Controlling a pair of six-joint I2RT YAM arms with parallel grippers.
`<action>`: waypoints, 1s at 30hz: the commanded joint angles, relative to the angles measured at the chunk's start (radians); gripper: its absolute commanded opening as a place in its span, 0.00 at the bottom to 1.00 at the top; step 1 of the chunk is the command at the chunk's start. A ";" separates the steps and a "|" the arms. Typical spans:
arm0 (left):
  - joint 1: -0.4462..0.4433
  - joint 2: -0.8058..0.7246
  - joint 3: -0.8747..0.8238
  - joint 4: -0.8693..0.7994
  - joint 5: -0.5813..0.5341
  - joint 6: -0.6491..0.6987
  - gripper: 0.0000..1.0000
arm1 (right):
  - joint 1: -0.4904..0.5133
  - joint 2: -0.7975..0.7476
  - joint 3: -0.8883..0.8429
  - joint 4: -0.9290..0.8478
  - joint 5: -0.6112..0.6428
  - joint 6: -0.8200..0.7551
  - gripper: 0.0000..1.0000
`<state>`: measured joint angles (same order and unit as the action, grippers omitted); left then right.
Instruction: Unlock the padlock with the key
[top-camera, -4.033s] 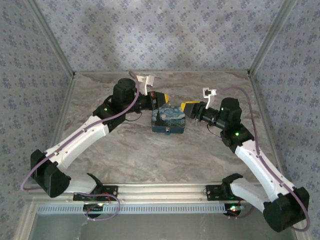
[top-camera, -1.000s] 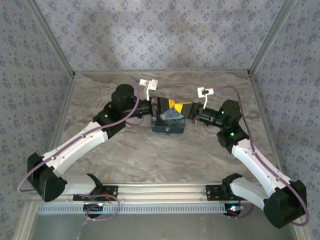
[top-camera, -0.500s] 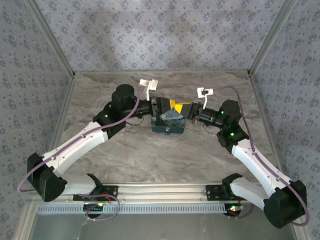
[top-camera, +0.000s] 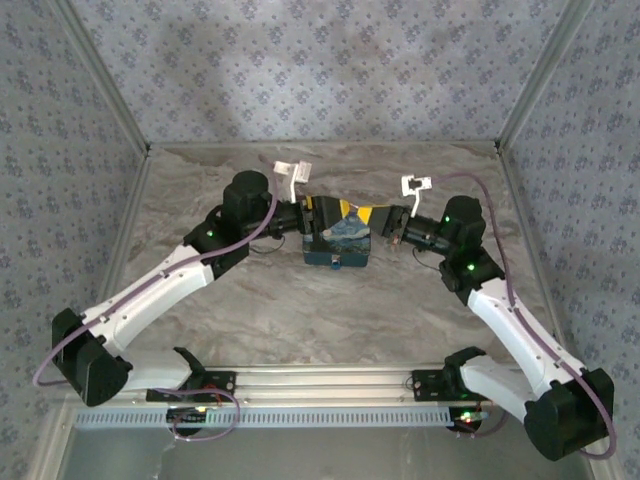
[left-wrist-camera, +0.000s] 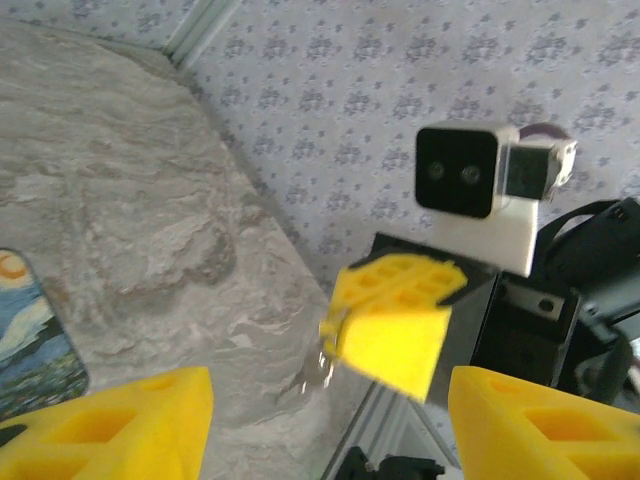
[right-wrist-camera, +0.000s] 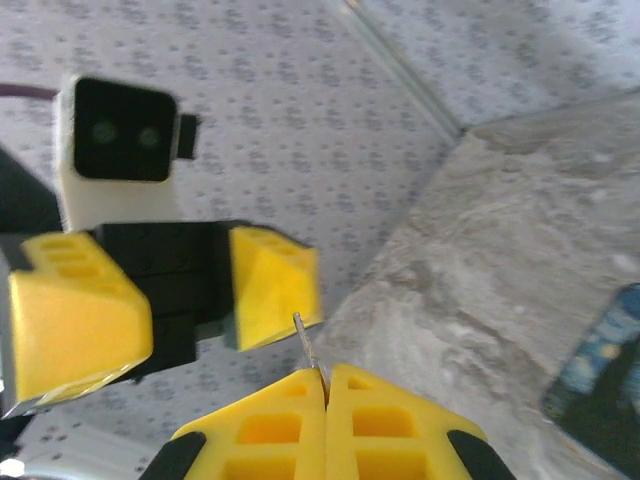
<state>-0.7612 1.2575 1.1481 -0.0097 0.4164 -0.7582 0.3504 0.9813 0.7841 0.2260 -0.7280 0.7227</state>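
We see a grey marbled table (top-camera: 300, 310) between flowered walls (top-camera: 330, 70). Near its middle lies a blue painted box (top-camera: 338, 243). Over it the left gripper (right-wrist-camera: 185, 300) stands released, and the right gripper (right-wrist-camera: 325, 380) pinches a thin metal key (right-wrist-camera: 304, 338).

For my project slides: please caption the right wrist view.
Right gripper pinches a thin silver metal strip, likely the key, facing the open, yellow-fingered left gripper.

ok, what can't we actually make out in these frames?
- Right wrist view: thin metal sliver pinched in the shut right gripper; its yellow fingers hide all but the tip, so key or not is unclear.
- Left wrist view: same sliver blurred; blue painted box cut off by the left edge.
- Top view: space between right gripper and open left gripper too small to read; padlock's whereabouts unclear.
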 joint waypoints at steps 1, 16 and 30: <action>0.001 -0.052 -0.058 -0.074 -0.068 0.037 0.64 | -0.027 -0.024 0.060 -0.177 0.078 -0.112 0.00; -0.039 -0.129 -0.369 -0.073 -0.264 -0.005 0.66 | -0.140 0.109 0.069 -0.320 0.420 -0.266 0.00; -0.078 -0.129 -0.522 0.016 -0.342 -0.081 0.69 | -0.172 0.467 0.131 -0.159 0.601 -0.276 0.00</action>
<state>-0.8326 1.1450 0.6350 -0.0418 0.1043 -0.8162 0.1825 1.3891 0.8608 0.0036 -0.1822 0.4648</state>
